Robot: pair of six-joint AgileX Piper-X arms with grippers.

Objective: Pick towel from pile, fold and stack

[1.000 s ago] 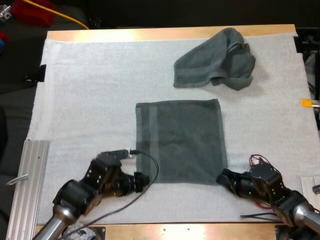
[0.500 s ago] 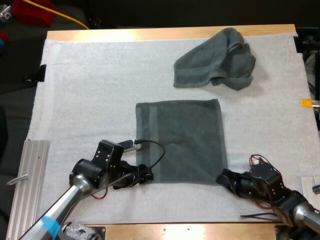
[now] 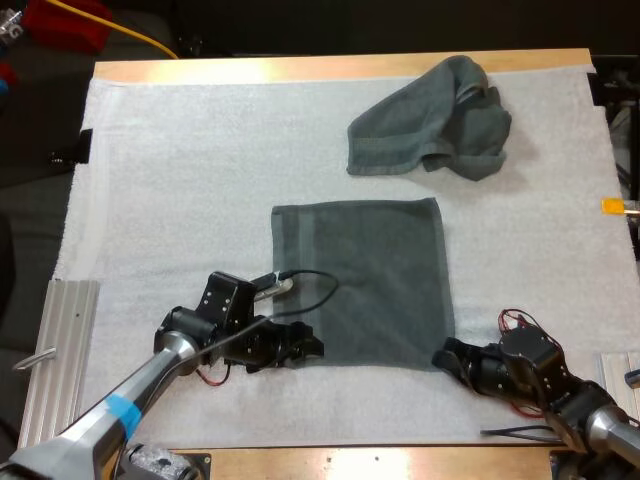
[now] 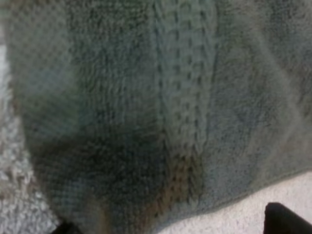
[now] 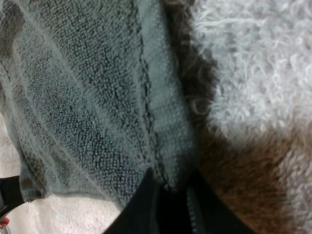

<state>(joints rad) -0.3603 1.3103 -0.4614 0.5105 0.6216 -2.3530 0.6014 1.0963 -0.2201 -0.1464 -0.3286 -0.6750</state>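
Dark grey-green terry cloth, matt and nubbly with a woven ribbed band, forms the flat towel and the crumpled towel. Beneath lies a white mat of fuzzy looped fibre on a smooth wooden desk. The left tool and right tool look matt black; a ribbed metal rail shines dully.

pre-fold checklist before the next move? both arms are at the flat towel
1. right gripper holds the flat towel at its near-right corner: ok, jaws pinch the hem.
2. left gripper holds the near-left corner: not ok, jaws stand apart.
3. Towel edge far enough inside the left jaws to close on: cannot tell.
4. flat towel spread without wrinkles: ok.
5. crumpled towel lies apart from it: ok.
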